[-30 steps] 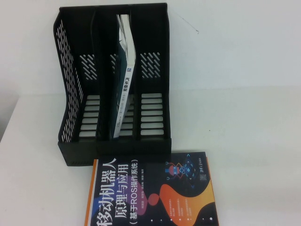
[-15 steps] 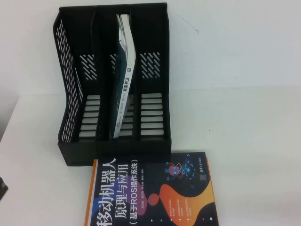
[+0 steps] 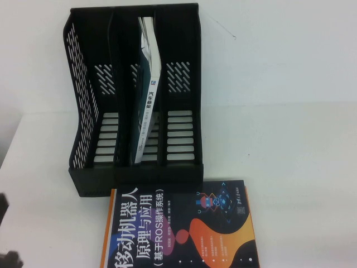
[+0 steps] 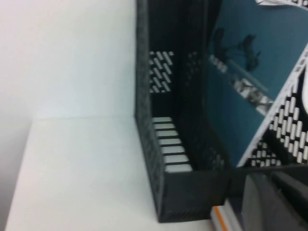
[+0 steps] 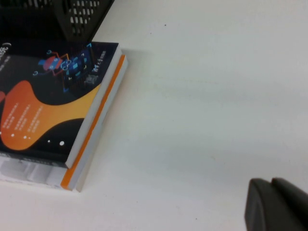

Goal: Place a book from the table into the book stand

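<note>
Book (image 3: 146,95) stands tilted in middle slot of book stand (image 3: 83,111). Left gripper (image 3: 4,234) at table (image 3: 290,167) edge, right gripper (image 5: 276,204) over table; both claws shut.

Both the left claw (image 4: 269,202) and right claw (image 5: 276,204) look dark grey, smooth, blocky.

The book (image 3: 146,100) is a thin teal paperback with a white spine, sitting in the middle slot of the book stand (image 3: 134,100), leaning a bit sideways. The stand is a black perforated three-slot rack, standing upright on the white counter (image 3: 290,156).
</note>
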